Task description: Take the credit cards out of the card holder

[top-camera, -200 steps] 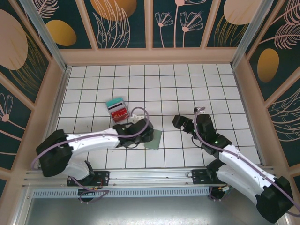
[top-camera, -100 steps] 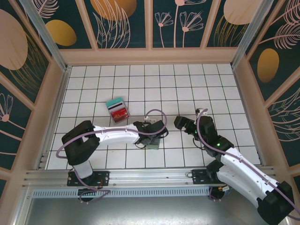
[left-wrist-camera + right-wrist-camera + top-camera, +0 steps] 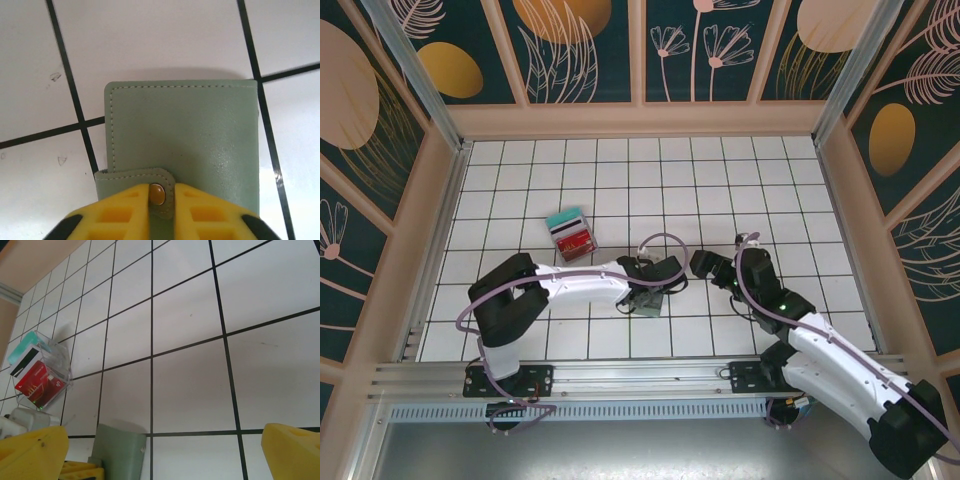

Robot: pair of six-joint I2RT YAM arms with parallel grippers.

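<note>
Reaching farther right than a second ago, the left gripper [image 3: 161, 207] now pinches its yellow fingers [image 3: 115, 217] on the snap tab [image 3: 135, 177] of the closed green card holder [image 3: 185, 130], at lower centre of the overhead view. The right gripper [image 3: 704, 263] hovers just right of it, fingers wide apart. The credit cards [image 3: 570, 232] sit well apart to the upper left.

left fingers [image 3: 647, 294] seem to pinch the card holder [image 3: 651, 306].
</note>
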